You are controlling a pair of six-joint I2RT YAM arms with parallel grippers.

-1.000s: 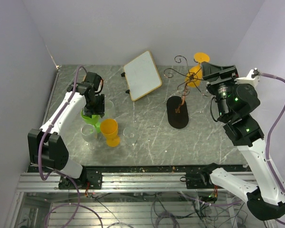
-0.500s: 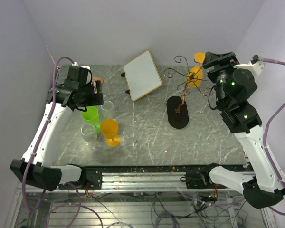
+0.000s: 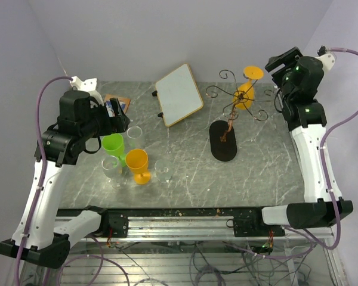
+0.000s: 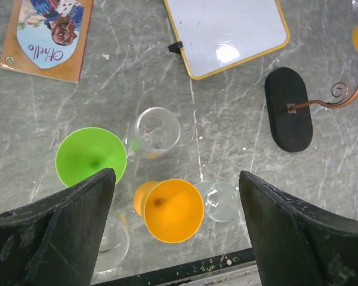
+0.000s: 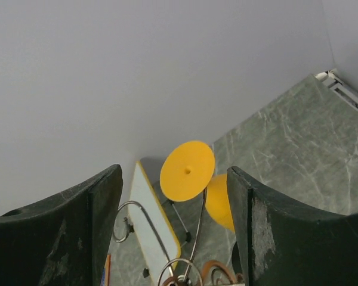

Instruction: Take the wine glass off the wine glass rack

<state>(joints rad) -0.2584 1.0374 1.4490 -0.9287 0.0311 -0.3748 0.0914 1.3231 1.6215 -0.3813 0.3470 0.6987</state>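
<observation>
Jaws spread, the right gripper [image 5: 173, 179] hovers beside the orange wine glass [image 3: 246, 95] hanging foot-up on the wine glass rack [image 3: 229, 119] at the bench's [image 3: 268, 173] far right (left gripper [image 4: 176, 179] also spread, over cups [image 4: 173, 210]), and the surest move looks like pinching the stem, then sliding it outward off the wire.

Left end effector [image 4: 176, 174] and right end effector [image 5: 173, 170] both hover high — jaws wide apart, empty.

The left wrist view's right edge crops the wine glass rack [image 4: 289, 110], and the left end effector [image 4: 176, 174] half hides a clear glass [image 4: 117, 243].
</observation>
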